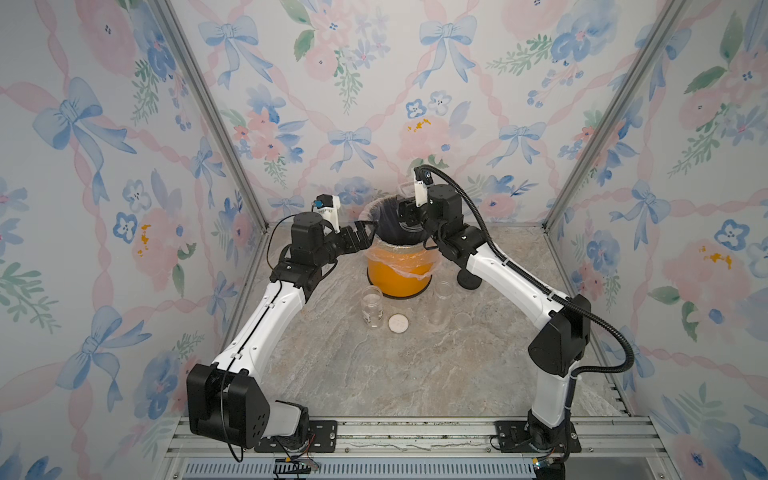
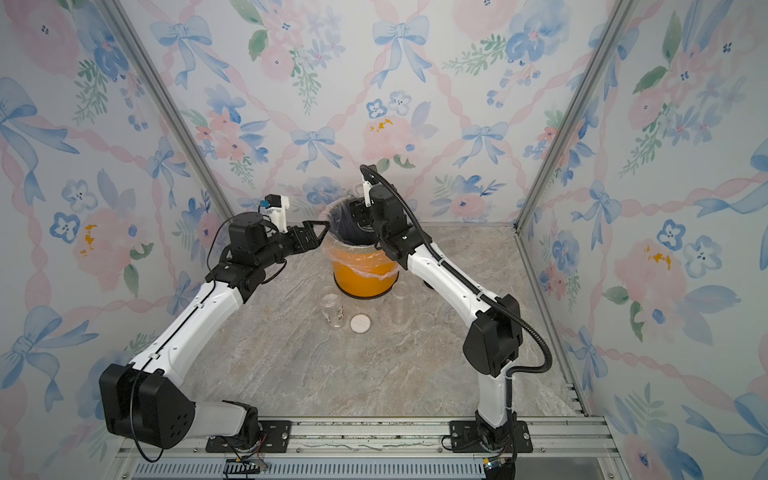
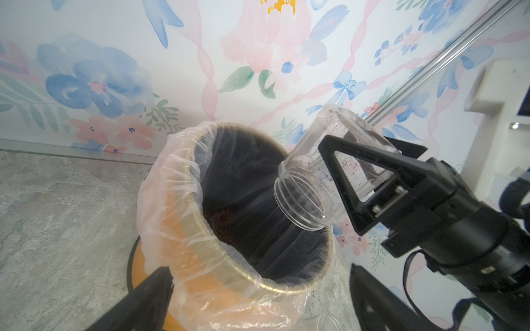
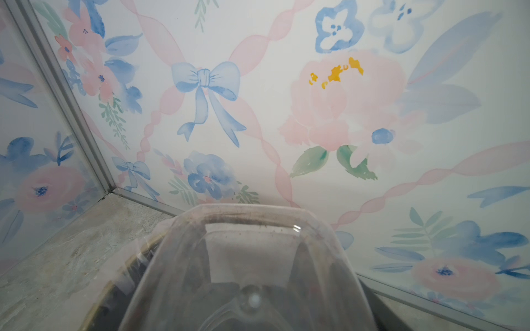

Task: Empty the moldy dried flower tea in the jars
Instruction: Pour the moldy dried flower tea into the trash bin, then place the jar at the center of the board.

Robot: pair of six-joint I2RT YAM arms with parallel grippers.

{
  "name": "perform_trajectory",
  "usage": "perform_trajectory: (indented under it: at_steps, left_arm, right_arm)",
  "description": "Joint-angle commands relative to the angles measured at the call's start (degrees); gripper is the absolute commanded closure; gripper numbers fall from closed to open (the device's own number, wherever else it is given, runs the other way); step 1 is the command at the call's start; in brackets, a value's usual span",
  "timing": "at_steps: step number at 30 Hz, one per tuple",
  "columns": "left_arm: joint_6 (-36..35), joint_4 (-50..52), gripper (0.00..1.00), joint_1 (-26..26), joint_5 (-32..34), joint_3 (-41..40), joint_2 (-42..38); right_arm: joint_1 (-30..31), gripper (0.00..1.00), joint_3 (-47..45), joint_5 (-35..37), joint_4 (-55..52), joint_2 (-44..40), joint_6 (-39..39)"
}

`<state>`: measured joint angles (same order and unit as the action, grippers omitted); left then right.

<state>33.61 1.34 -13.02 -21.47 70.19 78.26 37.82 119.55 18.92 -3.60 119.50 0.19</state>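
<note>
Gripping tilted jar [image 3: 312, 183] over orange bin [image 1: 399, 279], right hand [image 1: 406, 212], left hand [image 1: 366, 235] open beside, white lid [image 1: 398, 323] nearby

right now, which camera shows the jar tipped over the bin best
The left wrist view: the jar shows from the side, mouth tilted down over the orange bin, only specks inside. The right wrist view shows just its clear base, close up. In both top views the right arm hides nearly all of it.

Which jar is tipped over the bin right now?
The squarish jar in the right pincer, mouth angled down over the orange bin. The labelled jar and the slim jar stand upright on the table, ungripped.
</note>
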Motion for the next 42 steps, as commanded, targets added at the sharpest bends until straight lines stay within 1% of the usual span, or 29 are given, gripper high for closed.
perform_trajectory:
  at_steps: [1, 3, 8, 10, 12, 14, 17, 20, 24, 27, 29, 32, 37, 41, 42]
  left_arm:
    - [0.61, -1.60, 0.02, 0.49, -1.13, -0.52, -1.35]
    - [1.59, -2.36, 0.04, 0.46, -2.41, -0.50, -1.20]
    - [6.55, -6.30, 0.06, 0.43, -6.92, -0.67, -1.55]
    - [10.10, -9.37, 0.09, 0.36, -8.31, -1.17, -1.81]
    - [14.36, -14.74, 0.13, -0.27, -9.96, -2.18, -2.15]
    - [16.14, -18.42, 0.16, -1.51, -11.03, -2.13, -2.41]
    - [14.26, -19.36, 0.17, -5.13, -10.36, -0.08, -2.16]
    - [12.76, -19.33, 0.17, -8.42, -9.83, 2.62, -0.28]
    - [10.76, -18.26, 0.18, -11.36, -8.26, 7.04, 3.14]
    - [4.85, -12.40, 0.20, -13.71, -3.25, 11.66, 5.37]
    - [2.84, -9.65, 0.21, -15.21, -2.05, 14.53, 7.16]
    - [2.65, -8.18, 0.22, -17.02, -1.94, 17.29, 9.81]
    - [0.16, -4.27, 0.23, -20.69, 0.98, 20.80, 12.38]
    - [0.75, -2.94, 0.26, -21.89, 1.08, 22.43, 14.13]
    - [0.75, -2.79, 0.27, -22.24, 1.17, 22.67, 14.29]
  right_arm:
    - [-2.24, 0.53, -0.57, -4.46, 1.52, -0.87, 11.08]
    - [-5.23, 0.56, -3.73, -8.34, 4.89, -2.38, 23.07]
    - [-9.78, 0.54, -8.19, -12.37, 8.59, -4.79, 43.97]
    - [-11.36, 0.53, -12.89, -13.72, 13.88, -6.21, 54.44]
    - [-12.77, 0.53, -17.92, -14.88, 20.42, -7.29, 66.10]
    - [-13.69, 0.52, -21.33, -16.21, 25.06, -8.02, 74.49]
    - [-13.93, 0.51, -25.55, -16.37, 30.34, -9.54, 82.84]
    - [-14.05, 0.51, -29.24, -16.28, 35.06, -10.64, 90.31]
    - [-13.74, 0.51, -33.16, -16.42, 39.63, -12.18, 96.83]
    - [-13.41, 0.50, -36.51, -15.86, 41.21, -14.76, 98.05]
    - [-13.18, 0.49, -38.51, -15.75, 40.98, -16.79, 98.05]
    - [-12.70, 0.49, -41.59, -15.51, 42.23, -19.39, 98.70]
    - [-11.50, 0.49, -45.82, -15.32, 43.06, -23.25, 98.67]
    - [-10.84, 0.49, -48.60, -15.14, 43.94, -24.33, 98.64]
    - [-10.76, 0.49, -49.47, -15.00, 44.23, -26.15, 98.78]
